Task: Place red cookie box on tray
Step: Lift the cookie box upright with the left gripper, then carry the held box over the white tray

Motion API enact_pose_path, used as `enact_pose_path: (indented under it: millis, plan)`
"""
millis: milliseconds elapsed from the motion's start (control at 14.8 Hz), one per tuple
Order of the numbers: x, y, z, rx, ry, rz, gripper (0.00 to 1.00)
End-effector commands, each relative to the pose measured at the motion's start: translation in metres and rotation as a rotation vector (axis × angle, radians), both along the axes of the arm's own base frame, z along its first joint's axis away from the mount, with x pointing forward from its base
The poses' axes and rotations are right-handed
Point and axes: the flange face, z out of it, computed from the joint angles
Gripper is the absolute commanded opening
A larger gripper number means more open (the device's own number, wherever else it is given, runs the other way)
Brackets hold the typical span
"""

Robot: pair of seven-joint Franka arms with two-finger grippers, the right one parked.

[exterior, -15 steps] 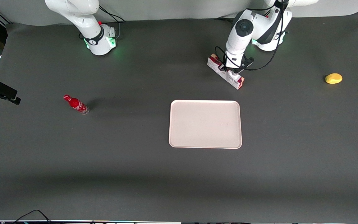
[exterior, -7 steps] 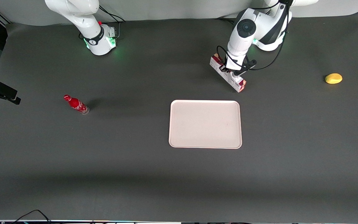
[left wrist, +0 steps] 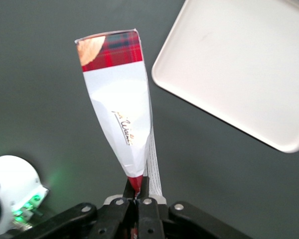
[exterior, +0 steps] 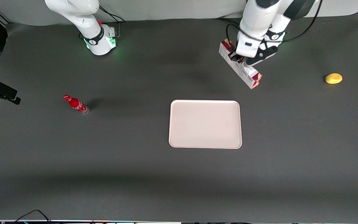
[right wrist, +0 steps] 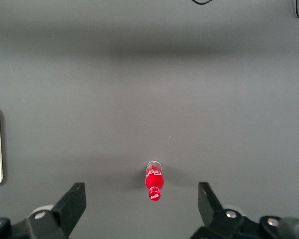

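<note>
The red cookie box (exterior: 240, 64) hangs in the air above the table, held by my gripper (exterior: 239, 59), which is shut on it near its middle. It is farther from the front camera than the tray (exterior: 205, 123) and does not touch it. In the left wrist view the red cookie box (left wrist: 120, 104) shows a white panel and a red tartan end, squeezed thin between my gripper (left wrist: 138, 189). The pale tray (left wrist: 239, 64) lies flat and bare below the box's end.
A small red bottle (exterior: 76, 104) stands toward the parked arm's end of the table. A yellow fruit-like object (exterior: 333, 78) lies toward the working arm's end. The working arm's base (exterior: 272, 37) stands farther from the front camera than the held box.
My gripper has lifted the red cookie box off the table and carried it upward and a little toward the working arm's end. The tray, bottle and yellow object have not moved.
</note>
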Motion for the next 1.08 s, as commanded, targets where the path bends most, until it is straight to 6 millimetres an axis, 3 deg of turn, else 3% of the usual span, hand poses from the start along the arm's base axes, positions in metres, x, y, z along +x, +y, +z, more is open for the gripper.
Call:
enact_pose_path:
  millis: [0,135,269,472,741,1010]
  plan:
    - [0.013,0.000,0.074,-0.033,-0.018,-0.087,0.00]
    - [0.018,0.008,0.076,-0.040,-0.021,-0.086,0.00]
    - [0.024,0.012,0.076,-0.066,-0.030,-0.230,0.00]
    - [0.044,0.008,0.060,-0.108,-0.048,-0.436,0.00]
    - [0.073,-0.021,0.004,-0.165,-0.043,-0.615,0.00]
    - [0.117,-0.033,-0.065,-0.132,-0.099,-0.704,0.00]
